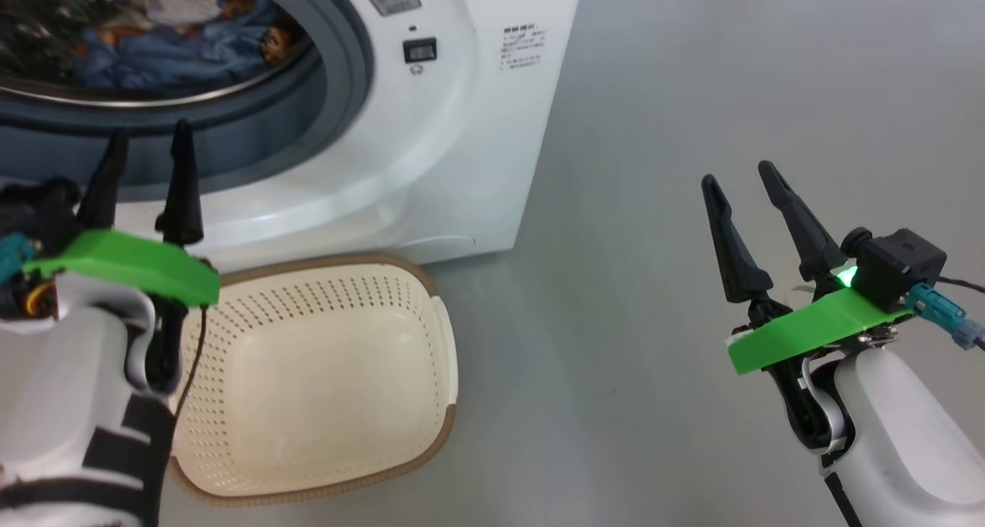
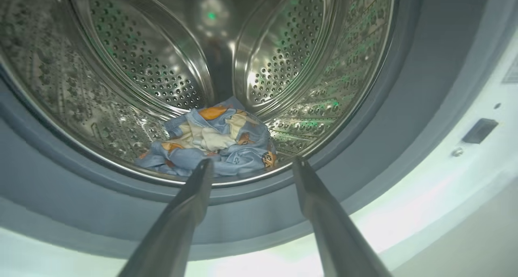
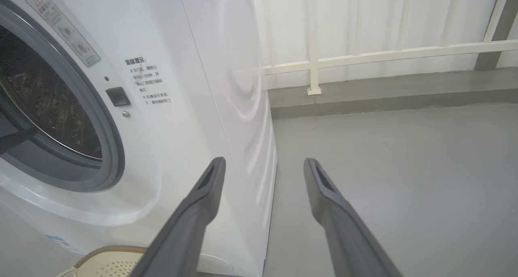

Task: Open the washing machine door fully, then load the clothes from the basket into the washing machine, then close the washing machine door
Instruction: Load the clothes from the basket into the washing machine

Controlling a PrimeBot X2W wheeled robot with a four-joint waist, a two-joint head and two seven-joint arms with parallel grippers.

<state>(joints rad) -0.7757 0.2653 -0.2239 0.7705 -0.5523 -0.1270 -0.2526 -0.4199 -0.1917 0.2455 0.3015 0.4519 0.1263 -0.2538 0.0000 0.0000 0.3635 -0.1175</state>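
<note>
Left gripper (image 1: pixel 148 136) hangs empty, fingers spread, before the washing machine (image 1: pixel 462 142), whose drum holds the bear-print clothes (image 1: pixel 169 50); the basket (image 1: pixel 331 373) below sits empty; right gripper (image 1: pixel 737 177) hovers spread, holding nothing; only shutting the machine seems left

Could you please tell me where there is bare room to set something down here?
The grey floor right of the washing machine, out to the right gripper, is bare. The basket is empty inside. The drum is free above the clothes. It is crowded at the drum's lower lip, where the open left gripper stands before the clothes.
</note>
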